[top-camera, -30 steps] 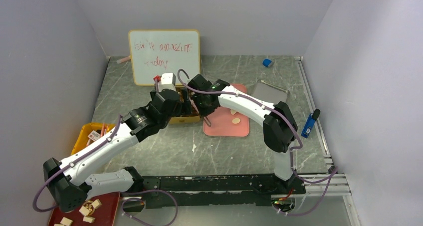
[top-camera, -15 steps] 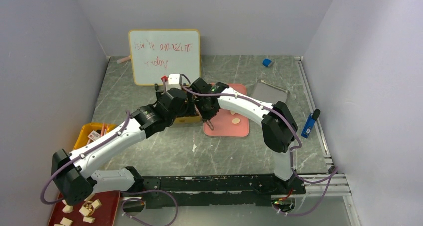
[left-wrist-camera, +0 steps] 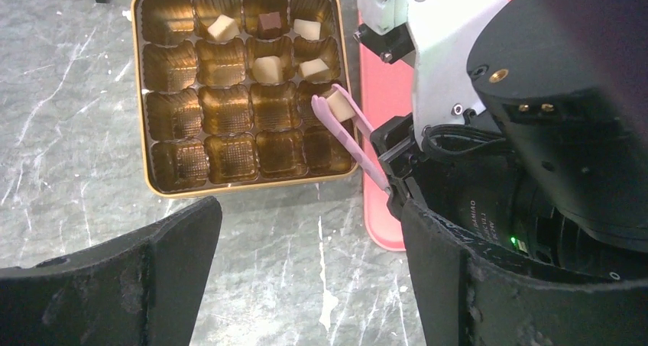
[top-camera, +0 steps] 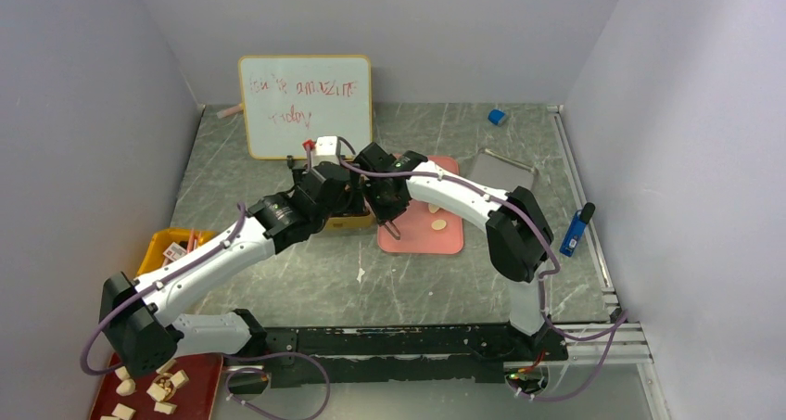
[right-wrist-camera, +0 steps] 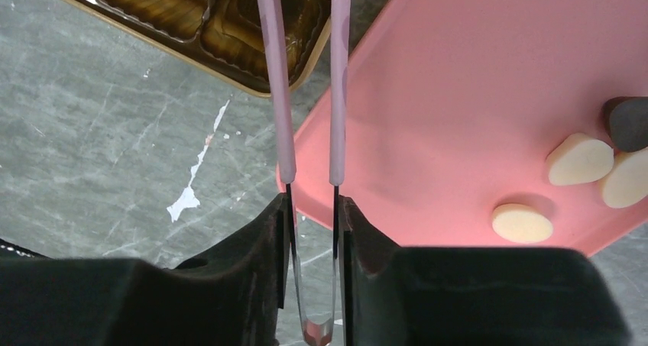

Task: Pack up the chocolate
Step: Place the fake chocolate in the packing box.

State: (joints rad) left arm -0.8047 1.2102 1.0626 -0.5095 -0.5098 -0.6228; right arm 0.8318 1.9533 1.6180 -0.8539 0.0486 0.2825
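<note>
Grey marbled tabletop (top-camera: pixel 306 272); right arm (top-camera: pixel 454 193) reaching toward 10 o'clock, right gripper (right-wrist-camera: pixel 313 208) clamped on pink tweezers (left-wrist-camera: pixel 359 132) pinching a pale chocolate (left-wrist-camera: pixel 340 105) at the 3 o'clock edge of the gold tray (left-wrist-camera: pixel 139 94) (left gripper (left-wrist-camera: pixel 309 212) hovers above, jaws wide).

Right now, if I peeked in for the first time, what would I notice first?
The pink tweezers, pinched in the right gripper, with a pale chocolate between their tips. They reach over the gold tray at its edge nearest the pink board. Most of the tray's cups are empty, and more chocolates lie on the board.
</note>
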